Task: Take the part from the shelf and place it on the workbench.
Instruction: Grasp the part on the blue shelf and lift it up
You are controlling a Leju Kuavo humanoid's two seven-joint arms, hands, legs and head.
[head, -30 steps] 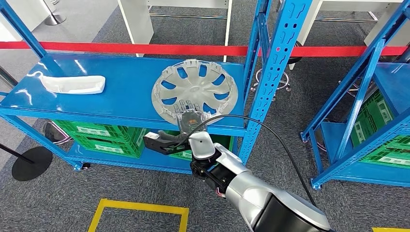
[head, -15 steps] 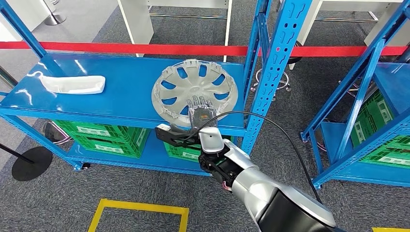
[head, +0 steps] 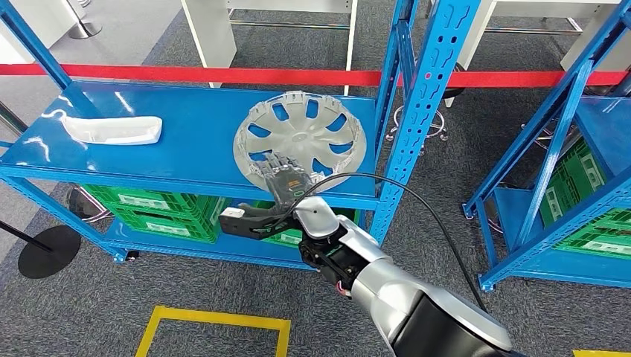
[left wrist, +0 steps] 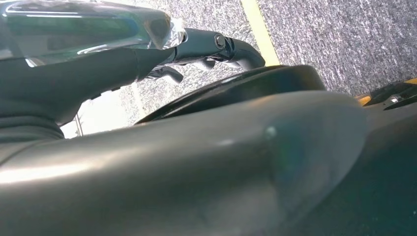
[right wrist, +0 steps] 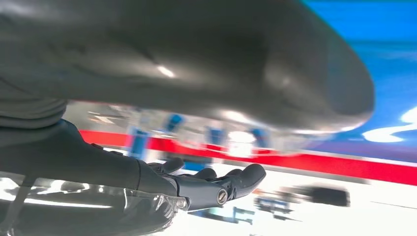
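Note:
A silver hubcap (head: 327,123) lies flat on the top board of the blue shelf (head: 186,145), towards its right end. My right hand (head: 285,178) reaches in from below with its fingers spread flat over the hubcap's near rim; nothing is gripped. The dark thumb (head: 245,222) sticks out to the left, below the shelf's front edge. In the right wrist view the fingers (right wrist: 216,184) lie stretched out, with the hubcap (right wrist: 226,132) blurred beyond them. My left hand (left wrist: 216,44) hangs over the grey carpet and holds nothing.
A white curved part (head: 111,130) lies at the shelf's left end. A blue upright post (head: 420,111) stands just right of the hubcap. Green crates (head: 156,208) sit on the lower board. A red barrier tape (head: 223,74) runs behind, and a second blue shelf (head: 588,171) stands to the right.
My right hand swung right over the hubcap half a second ago and has come back left and nearer the rim's front edge. The hubcap has not moved.

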